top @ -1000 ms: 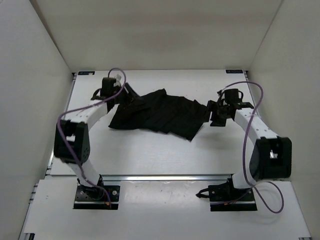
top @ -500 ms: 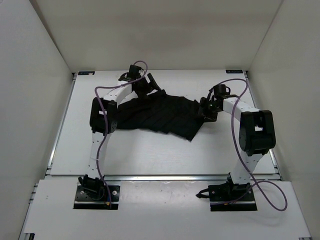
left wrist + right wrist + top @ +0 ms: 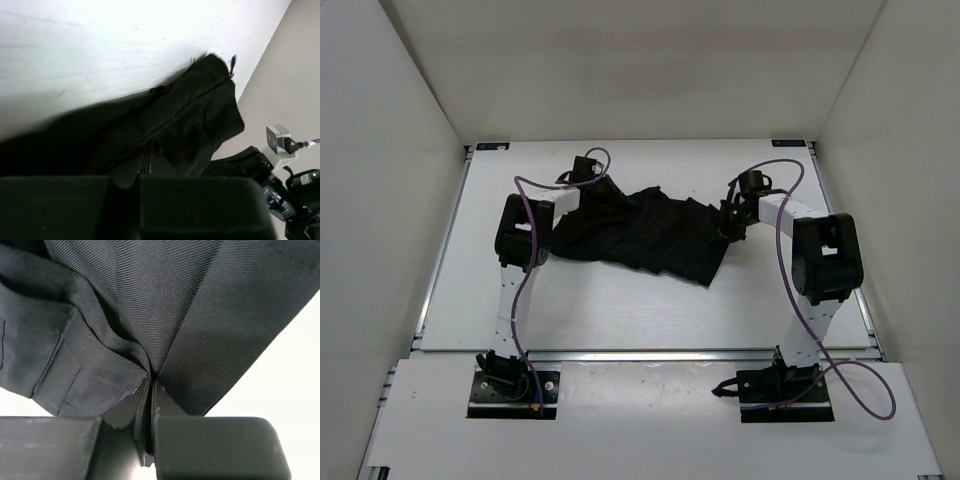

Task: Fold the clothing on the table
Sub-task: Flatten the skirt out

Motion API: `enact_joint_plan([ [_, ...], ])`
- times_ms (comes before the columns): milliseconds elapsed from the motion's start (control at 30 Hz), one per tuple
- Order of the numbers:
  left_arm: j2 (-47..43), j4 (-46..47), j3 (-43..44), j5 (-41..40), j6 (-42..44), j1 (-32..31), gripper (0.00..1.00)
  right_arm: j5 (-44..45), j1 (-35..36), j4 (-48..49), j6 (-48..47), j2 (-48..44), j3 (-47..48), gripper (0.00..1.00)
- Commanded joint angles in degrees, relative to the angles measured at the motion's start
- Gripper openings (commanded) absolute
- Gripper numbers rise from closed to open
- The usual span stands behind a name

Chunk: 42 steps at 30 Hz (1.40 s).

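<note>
The black clothing (image 3: pixel 645 232) lies wrinkled across the far middle of the white table (image 3: pixel 620 310). At its far left corner my left gripper (image 3: pixel 592 197) is shut on the fabric; in the left wrist view the jaws (image 3: pixel 145 160) pinch a fold of clothing (image 3: pixel 190 120) beside a zipper line. My right gripper (image 3: pixel 725 222) is shut on the clothing's right edge. The right wrist view shows the cloth (image 3: pixel 150 305) bunched into the closed jaws (image 3: pixel 151 382), with creases fanning out from the pinch.
White walls (image 3: pixel 400 130) enclose the table on the left, back and right. An aluminium rail (image 3: pixel 650 354) runs along the near edge in front of both arm bases. Purple cables (image 3: pixel 800 190) loop off each arm. The right arm's wrist (image 3: pixel 285 195) shows in the left wrist view.
Both arms have swung inward over the clothing's two far ends. Both grippers have closed on the fabric, and the clothing's left and right edges have bunched slightly.
</note>
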Motion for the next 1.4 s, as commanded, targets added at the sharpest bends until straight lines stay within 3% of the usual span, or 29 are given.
enact_joint_plan([
  [0, -0.09, -1.83, 0.38, -0.66, 0.97, -0.36, 0.00, -2.23, -0.01, 0.98, -1.16, -0.31, 2.49, 0.00],
  [100, -0.35, -4.29, 3.27, -1.36, 1.15, -0.27, 0.00, -6.88, -0.80, 2.57, -1.51, -1.98, 4.07, 0.00],
  [233, 0.17, -28.96, 13.28, -16.43, 13.15, -1.06, 0.00, -11.27, -2.12, 2.92, 0.08, -7.16, 4.61, 0.00],
  [267, -0.52, -33.87, 15.22, -19.45, 15.20, -1.24, 0.05, -11.37, -2.12, 2.22, -0.71, -9.17, 3.39, 0.00],
  [300, -1.23, -34.97, 14.02, -23.04, 18.53, -1.93, 0.17, -11.11, -1.43, 1.78, -0.81, -10.15, 2.68, 0.00],
  [333, -3.84, -35.06, 12.53, -25.25, 20.21, -2.12, 0.35, -10.76, -0.38, 1.34, -1.85, -12.07, 0.76, 0.00],
  [367, -6.83, -33.67, 8.51, -26.15, 20.84, -2.03, 0.38, -10.41, 0.24, 1.60, -2.12, -14.53, -2.13, 0.00],
  [467, -12.47, -29.19, -1.69, -27.38, 22.33, -1.77, 0.39, -7.60, 4.90, 3.96, -1.16, -19.02, -10.39, 0.00],
  [633, -15.90, -30.93, -13.39, -29.49, 26.28, -1.68, 0.40, -7.86, 10.08, 8.28, 2.35, -22.99, -20.17, 0.00],
  [700, -21.50, -30.42, -17.96, -30.20, 27.08, -2.64, 0.40, -7.24, 10.71, 8.45, 1.48, -24.13, -23.06, 0.00],
  [767, -26.86, -28.74, -20.96, -31.51, 26.74, -3.52, 0.47, -8.02, 10.53, 9.07, 1.57, -24.92, -24.47, 0.00],
  [867, -31.72, -29.87, -16.96, -31.35, 26.82, -3.52, 0.53, -8.30, 10.18, 9.59, 0.61, -23.70, -26.42, 0.00],
  [900, -30.34, -34.14, -9.97, -31.51, 27.34, -4.05, 0.54, -7.60, 10.01, 9.77, 0.08, -21.95, -26.59, 0.00],
  [1033, -25.68, -39.01, 0.36, -33.36, 30.06, -4.85, 0.57, -7.41, 10.09, 10.74, -0.46, -19.04, -27.04, 0.00],
  [1367, -15.57, -38.76, 0.82, -35.90, 31.22, -8.96, 0.60, -8.56, 11.06, 13.82, 1.48, -17.46, -28.00, 0.01],
])
